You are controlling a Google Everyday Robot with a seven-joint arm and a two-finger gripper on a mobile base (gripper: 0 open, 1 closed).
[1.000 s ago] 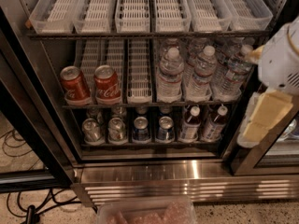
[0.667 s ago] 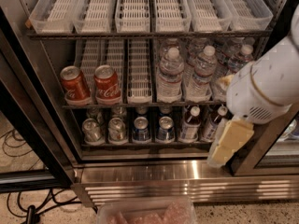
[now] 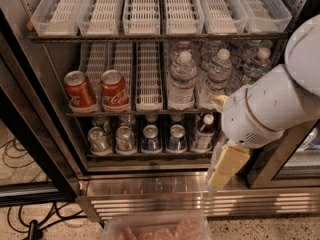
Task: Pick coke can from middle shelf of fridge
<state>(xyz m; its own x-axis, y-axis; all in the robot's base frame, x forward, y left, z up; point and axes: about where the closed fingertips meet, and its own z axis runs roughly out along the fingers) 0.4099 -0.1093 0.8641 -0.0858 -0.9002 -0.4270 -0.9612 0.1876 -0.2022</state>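
Two red coke cans stand side by side at the left front of the middle shelf (image 3: 150, 112), the left one (image 3: 80, 90) and the right one (image 3: 114, 90). White slotted lanes (image 3: 149, 76) run beside them, with clear water bottles (image 3: 182, 81) further right. My gripper (image 3: 221, 175), cream-coloured, hangs from the white arm (image 3: 270, 109) at the right. It points down in front of the fridge's ribbed steel base (image 3: 150, 191), well right of and below the cans. It holds nothing that I can see.
The top rack carries wide clear bins (image 3: 150, 9). The bottom shelf has silver cans (image 3: 97, 139), blue-and-silver cans (image 3: 151, 138) and a small bottle (image 3: 202, 133). A dark door frame (image 3: 30, 124) slants at the left, with cables (image 3: 20, 159) on the floor. A clear tub (image 3: 155, 226) sits at the bottom edge.
My arm has swung in from the right edge to the left and downward, and now covers the right-hand water bottles. The cans have not moved.
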